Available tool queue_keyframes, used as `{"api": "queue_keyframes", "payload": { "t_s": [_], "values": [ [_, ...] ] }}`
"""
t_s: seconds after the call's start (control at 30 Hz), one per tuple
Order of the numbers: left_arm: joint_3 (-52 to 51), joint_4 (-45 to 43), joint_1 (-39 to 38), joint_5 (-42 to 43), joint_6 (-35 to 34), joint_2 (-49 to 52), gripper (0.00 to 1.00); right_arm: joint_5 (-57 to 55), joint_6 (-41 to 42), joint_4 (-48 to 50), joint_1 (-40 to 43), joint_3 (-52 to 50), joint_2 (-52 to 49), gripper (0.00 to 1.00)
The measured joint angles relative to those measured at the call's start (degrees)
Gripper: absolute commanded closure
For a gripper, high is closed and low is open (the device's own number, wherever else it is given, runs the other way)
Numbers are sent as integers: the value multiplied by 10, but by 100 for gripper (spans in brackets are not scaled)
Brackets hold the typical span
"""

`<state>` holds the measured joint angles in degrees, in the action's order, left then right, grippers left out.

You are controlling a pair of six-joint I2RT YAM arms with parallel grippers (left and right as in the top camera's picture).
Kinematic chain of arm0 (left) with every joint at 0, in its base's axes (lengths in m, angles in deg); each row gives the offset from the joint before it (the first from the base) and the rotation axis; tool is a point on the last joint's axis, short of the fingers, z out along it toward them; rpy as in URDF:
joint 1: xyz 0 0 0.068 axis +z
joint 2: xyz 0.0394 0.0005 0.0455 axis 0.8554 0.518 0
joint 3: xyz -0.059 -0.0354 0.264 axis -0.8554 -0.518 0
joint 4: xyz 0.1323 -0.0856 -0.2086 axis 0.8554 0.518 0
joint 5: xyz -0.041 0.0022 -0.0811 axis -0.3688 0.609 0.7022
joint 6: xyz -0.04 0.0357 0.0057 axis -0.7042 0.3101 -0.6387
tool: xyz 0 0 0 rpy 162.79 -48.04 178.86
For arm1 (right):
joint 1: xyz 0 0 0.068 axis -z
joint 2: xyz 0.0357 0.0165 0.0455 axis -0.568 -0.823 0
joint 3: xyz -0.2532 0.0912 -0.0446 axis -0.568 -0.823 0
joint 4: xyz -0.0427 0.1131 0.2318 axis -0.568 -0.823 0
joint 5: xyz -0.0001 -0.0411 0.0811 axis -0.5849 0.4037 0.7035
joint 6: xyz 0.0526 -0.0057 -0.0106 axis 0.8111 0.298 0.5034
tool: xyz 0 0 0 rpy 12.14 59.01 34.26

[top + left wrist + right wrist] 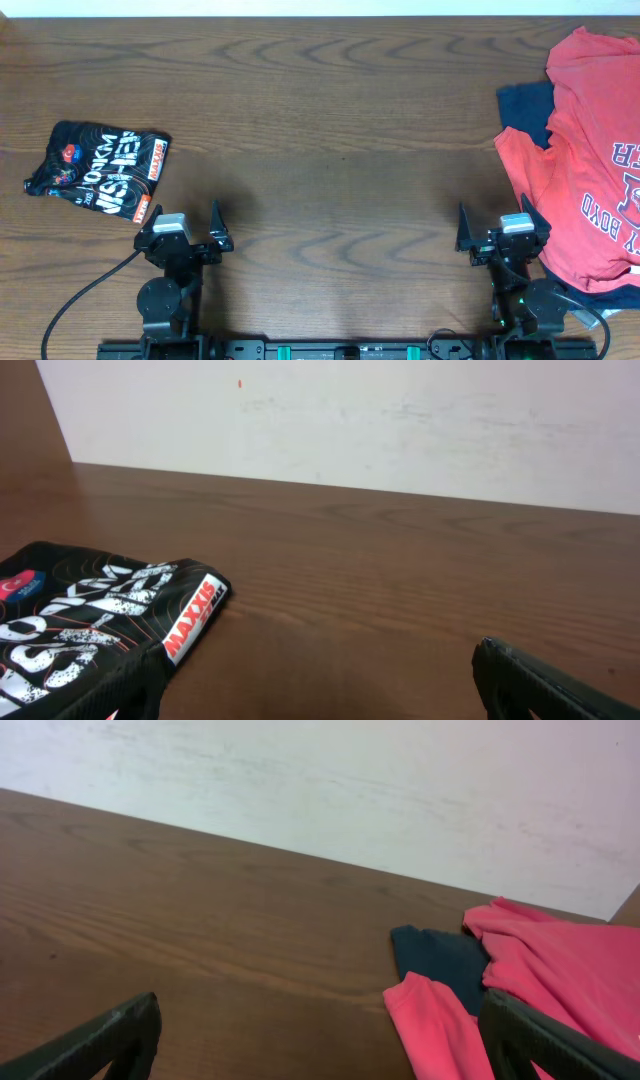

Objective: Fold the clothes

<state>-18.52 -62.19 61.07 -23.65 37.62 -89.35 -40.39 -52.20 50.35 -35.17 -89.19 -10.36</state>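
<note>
Coral-red T-shirt [590, 150] lies spread and rumpled at the right edge of the table [330, 120], partly cut off by the frame. Navy white-edged lettering shows on it, reading sideways. It lies on top of a dark navy garment [528, 108], which sticks out at its upper left and again under its lower edge.

Right hand [497, 225] hovers above the near table edge with its jaws spread wide, holding nothing. Its outer finger is just beside the red shirt's lower-left edge; contact can't be told. In the right wrist view both fingers [110, 1035] frame bare wood, with the red shirt [560, 970] and the navy cloth [440, 960] ahead to the right.

Left hand [182, 228] is also spread wide and empty, just beside a small folded black shirt [100, 170] with white and orange print, at the table's left.
</note>
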Motion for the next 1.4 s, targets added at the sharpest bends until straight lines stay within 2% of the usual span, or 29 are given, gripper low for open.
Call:
{"api": "queue_keyframes", "payload": {
  "t_s": [0.83,1.4],
  "values": [
    [0,0,0,0,0,0,2,0,0,0,0,0,-3,1],
    [0,0,0,0,0,36,2,-8,2,0,0,0,-77,1]
  ]
}}
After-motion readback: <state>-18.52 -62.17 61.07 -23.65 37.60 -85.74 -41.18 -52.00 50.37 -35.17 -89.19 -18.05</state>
